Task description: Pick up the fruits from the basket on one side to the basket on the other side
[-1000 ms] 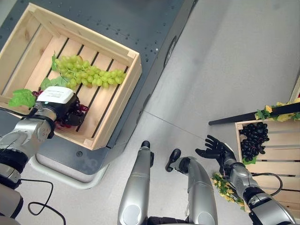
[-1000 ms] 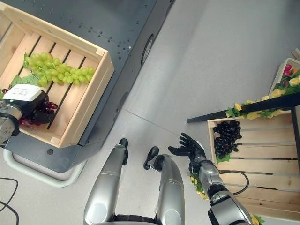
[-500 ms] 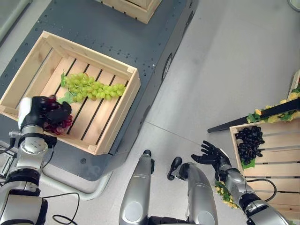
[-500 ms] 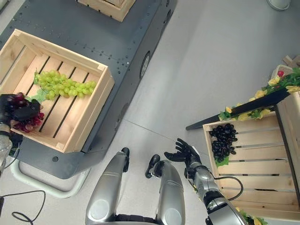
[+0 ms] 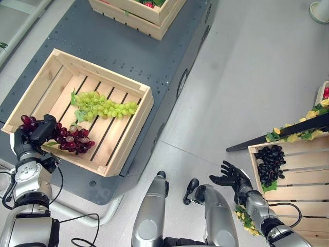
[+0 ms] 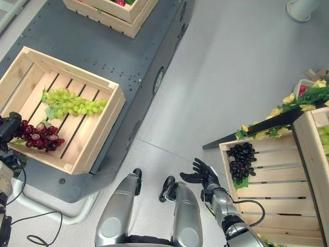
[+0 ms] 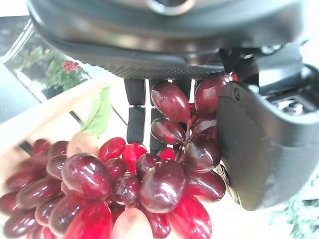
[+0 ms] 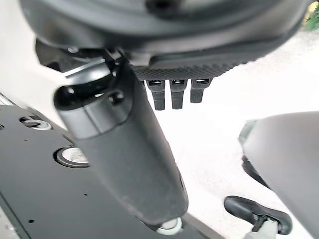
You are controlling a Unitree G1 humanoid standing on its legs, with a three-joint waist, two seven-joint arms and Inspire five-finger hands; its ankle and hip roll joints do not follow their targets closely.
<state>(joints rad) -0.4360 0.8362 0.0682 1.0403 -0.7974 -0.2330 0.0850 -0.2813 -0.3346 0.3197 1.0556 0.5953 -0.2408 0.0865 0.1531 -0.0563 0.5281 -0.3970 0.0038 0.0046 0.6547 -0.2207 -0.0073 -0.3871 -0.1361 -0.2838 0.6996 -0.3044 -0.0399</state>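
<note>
A wooden crate (image 5: 130, 135) on a dark platform holds a bunch of green grapes (image 5: 105, 106) and a bunch of red grapes (image 5: 73, 139). My left hand (image 5: 37, 131) is at the crate's near left corner, shut on the stem end of the red grapes (image 7: 149, 184); its thumb (image 7: 264, 149) and fingers curl round the top berries, and the rest of the bunch trails over the slats. On the right, a second crate (image 5: 303, 177) holds black grapes (image 5: 268, 162). My right hand (image 5: 234, 178) hovers low beside it, open and holding nothing (image 8: 124, 144).
Another crate (image 5: 139, 14) with fruit stands at the platform's far end. A black bar with yellow flowers and leaves (image 5: 290, 135) runs above the right crate. A white post base (image 5: 320, 10) is far right. Grey floor separates the two sides.
The camera has shifted. My left hand has turned and risen, shifting a little toward the crate's near left corner, keeping hold of the red grapes. The right hand stays open.
</note>
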